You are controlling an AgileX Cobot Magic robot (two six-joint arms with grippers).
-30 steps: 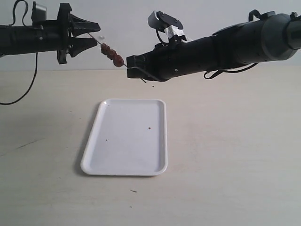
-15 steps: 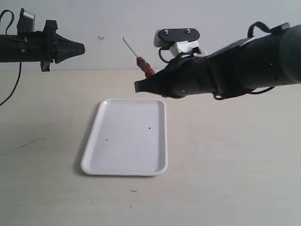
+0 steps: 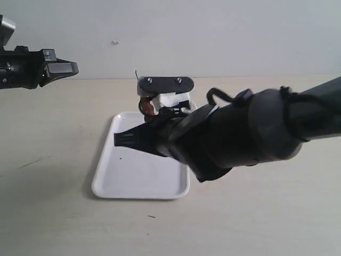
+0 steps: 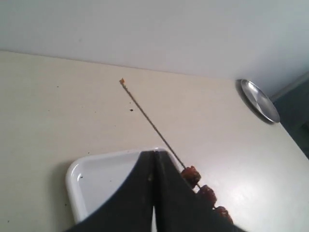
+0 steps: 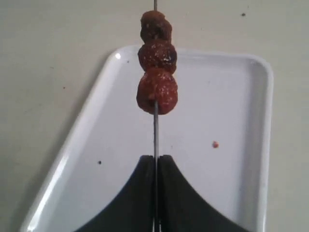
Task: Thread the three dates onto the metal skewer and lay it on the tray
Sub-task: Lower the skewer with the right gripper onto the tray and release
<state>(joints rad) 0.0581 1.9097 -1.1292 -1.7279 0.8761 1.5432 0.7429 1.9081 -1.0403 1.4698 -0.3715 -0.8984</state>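
Observation:
Three dark reddish-brown dates [image 5: 157, 58] sit in a row on the thin metal skewer [image 5: 155, 130]. My right gripper [image 5: 155, 157] is shut on the skewer just behind them and holds it above the white tray [image 5: 227, 96]. In the exterior view the dates [image 3: 146, 106] show above the tray's [image 3: 112, 181] far end, and the big right arm [image 3: 234, 133] covers much of the tray. My left gripper [image 3: 72, 68] is shut on nothing, high at the far left, well apart from the skewer. The left wrist view shows the skewer [image 4: 149, 120], the dates [image 4: 192, 176] and the tray's corner [image 4: 91, 176].
A round metal dish [image 4: 259, 100] lies on the beige table far from the tray. A small reddish crumb [image 5: 215, 144] lies on the tray floor. A pale wall backs the table.
The right gripper has carried the skewer with the dates from high up down to just over the tray, its arm swinging toward the camera. The left gripper has drawn back to the left.

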